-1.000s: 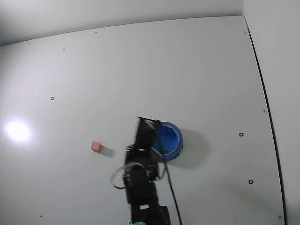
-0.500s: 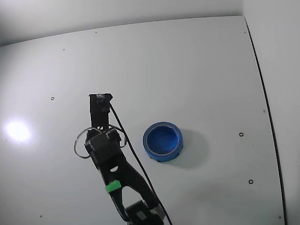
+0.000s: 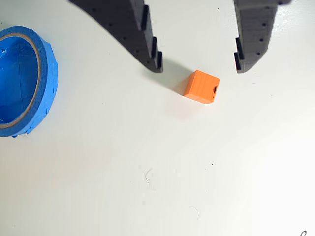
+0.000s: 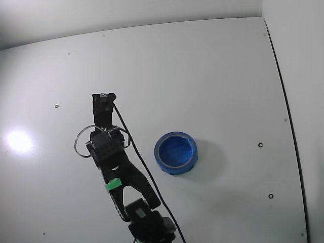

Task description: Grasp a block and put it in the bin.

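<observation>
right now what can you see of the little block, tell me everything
In the wrist view the block is a small cube that looks orange there, with plain matte faces and a small dark mark on its right face. It sits flat on the white table, slightly rotated, casting a shadow to its upper left. Nothing touches it: the open gripper hangs over it, its fingertips apart on either side. The blue bin lies well off to its left. The fixed view hides it behind the arm.

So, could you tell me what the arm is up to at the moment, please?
The arm is lining up to pick up the small block. In the wrist view its gripper is open, with the block lying on the table just past the fingertips, not yet touched. The blue bowl looks empty. In the fixed view the arm hides the block.
</observation>
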Robot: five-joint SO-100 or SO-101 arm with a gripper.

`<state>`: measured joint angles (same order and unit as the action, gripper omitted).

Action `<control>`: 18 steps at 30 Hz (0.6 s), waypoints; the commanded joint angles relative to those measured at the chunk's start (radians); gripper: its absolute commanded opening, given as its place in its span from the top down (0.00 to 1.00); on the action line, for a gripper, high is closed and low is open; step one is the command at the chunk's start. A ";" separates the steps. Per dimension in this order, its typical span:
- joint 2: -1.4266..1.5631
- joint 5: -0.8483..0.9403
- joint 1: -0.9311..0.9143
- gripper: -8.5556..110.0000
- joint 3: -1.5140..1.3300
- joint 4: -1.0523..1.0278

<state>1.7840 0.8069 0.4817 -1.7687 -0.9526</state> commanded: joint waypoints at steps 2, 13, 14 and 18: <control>-0.037 -0.003 0.009 0.75 0.118 0.003; -0.163 -0.003 0.049 0.75 0.233 -0.003; -0.172 -0.005 0.066 0.75 0.235 -0.003; -0.202 -0.005 0.141 0.75 0.241 -0.003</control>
<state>1.5662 0.8069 0.5538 -1.6260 -0.9526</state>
